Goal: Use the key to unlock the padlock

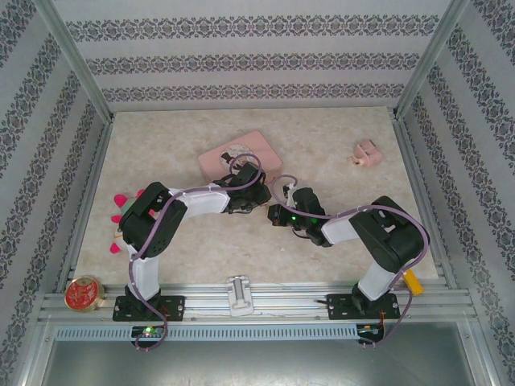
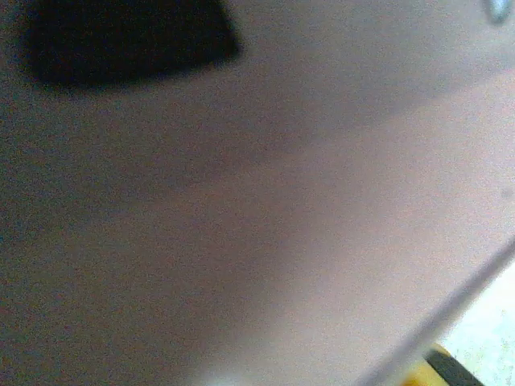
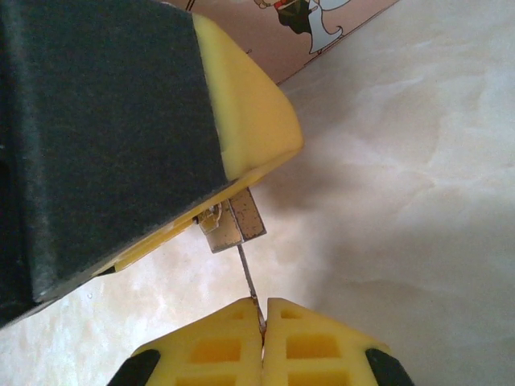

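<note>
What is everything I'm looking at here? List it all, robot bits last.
table: one, pale marbled, centre
walls: three, grey-patterned, around table
tin: one, pink, far middle of table
lump: one, pink, far right
spiky toy: one, pink and green, left edge
disc: one, red and gold, near rail, left corner
block: one, white, near rail, middle
padlock: one, brass, in left gripper
key: one, dark, in right gripper, tip at padlock
left arm, right arm: two, black and white, near edge
left gripper: one, yellow and black, shut on padlock
right gripper: one, yellow, shut on key
</note>
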Robot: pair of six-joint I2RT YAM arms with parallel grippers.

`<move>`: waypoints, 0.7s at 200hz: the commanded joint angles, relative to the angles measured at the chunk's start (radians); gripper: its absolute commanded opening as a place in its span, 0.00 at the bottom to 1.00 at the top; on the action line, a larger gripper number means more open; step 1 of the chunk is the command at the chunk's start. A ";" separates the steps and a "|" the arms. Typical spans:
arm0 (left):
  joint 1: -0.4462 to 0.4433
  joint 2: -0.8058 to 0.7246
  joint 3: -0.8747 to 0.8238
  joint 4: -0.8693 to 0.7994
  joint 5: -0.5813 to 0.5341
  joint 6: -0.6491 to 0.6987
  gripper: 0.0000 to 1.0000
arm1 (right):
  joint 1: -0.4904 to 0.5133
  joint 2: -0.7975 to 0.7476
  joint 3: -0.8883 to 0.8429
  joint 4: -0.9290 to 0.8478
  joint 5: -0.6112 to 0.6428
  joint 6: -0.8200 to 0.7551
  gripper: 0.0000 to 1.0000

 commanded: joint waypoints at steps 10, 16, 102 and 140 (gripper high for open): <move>-0.003 0.020 -0.026 0.013 0.114 -0.047 0.20 | -0.010 -0.023 0.038 0.072 0.003 0.016 0.00; -0.003 0.020 -0.026 0.013 0.115 -0.048 0.20 | -0.010 -0.021 0.039 0.073 0.001 0.017 0.00; -0.003 0.020 -0.028 0.016 0.123 -0.050 0.20 | -0.021 -0.020 0.060 0.069 -0.038 0.051 0.00; -0.003 0.020 -0.024 0.018 0.127 -0.052 0.20 | -0.024 -0.002 0.079 0.064 -0.059 0.058 0.00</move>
